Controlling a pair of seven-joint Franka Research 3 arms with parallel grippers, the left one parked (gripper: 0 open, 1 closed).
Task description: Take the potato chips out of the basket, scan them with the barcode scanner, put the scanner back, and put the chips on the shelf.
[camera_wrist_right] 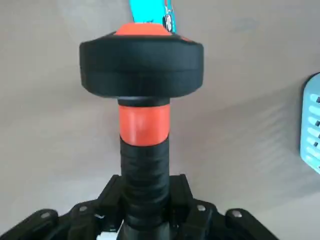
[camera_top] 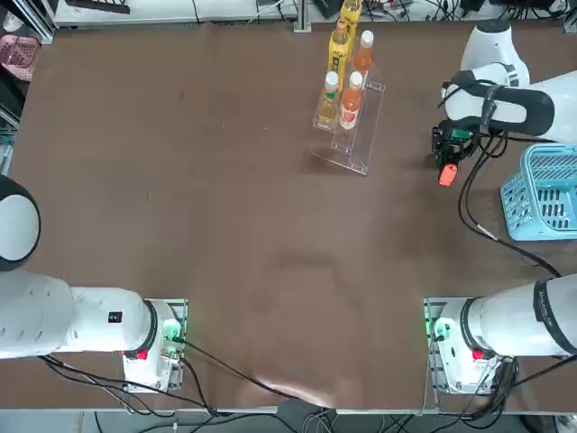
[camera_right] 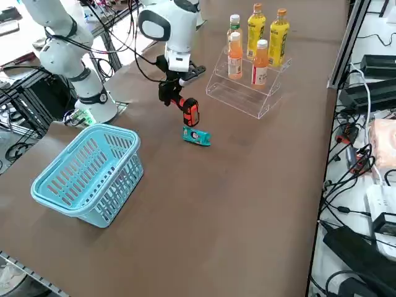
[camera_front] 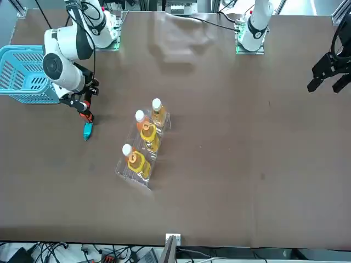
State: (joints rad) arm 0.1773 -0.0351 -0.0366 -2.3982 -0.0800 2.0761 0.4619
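Scanner point(camera_wrist_right: 142, 70): black gun-shaped barcode scanner with red-orange accents, filling the wrist view; ribbed black handle clamped low between the fingers, wide head pointing away from the wrist toward the table.
Right gripper point(camera_right: 168, 86): pinching the scanner's handle, fingers closed tight on it; poised above the brown table, between basket and shelf; also seen from across the table point(camera_front: 82, 104) and from overhead point(camera_top: 448, 149).
Scanner head: hanging just over the chips in the side view point(camera_right: 190, 112); orange tip showing below the wrist from overhead point(camera_top: 448, 175).
Potato chips point(camera_right: 197, 137): small teal-blue packet lying flat on the tabletop, outside the basket, just beside the scanner's head; glimpsed past the head in the wrist view point(camera_wrist_right: 150, 11); a narrow teal strip in the front view point(camera_front: 87, 130).
Basket point(camera_right: 86, 173): light blue, lattice-sided, upright on the table at the working arm's side, well apart from the shelf; nothing visible inside; rim at the picture's right edge overhead point(camera_top: 545, 194).
Shelf point(camera_right: 247, 90): clear stepped acrylic rack, apart from the packet.
Bottles point(camera_right: 257, 59): orange and yellow drinks with white or yellow-orange caps, standing upright on the rack's steps.
Table point(camera_top: 225, 225): brown surface, cables trailing along its edges.
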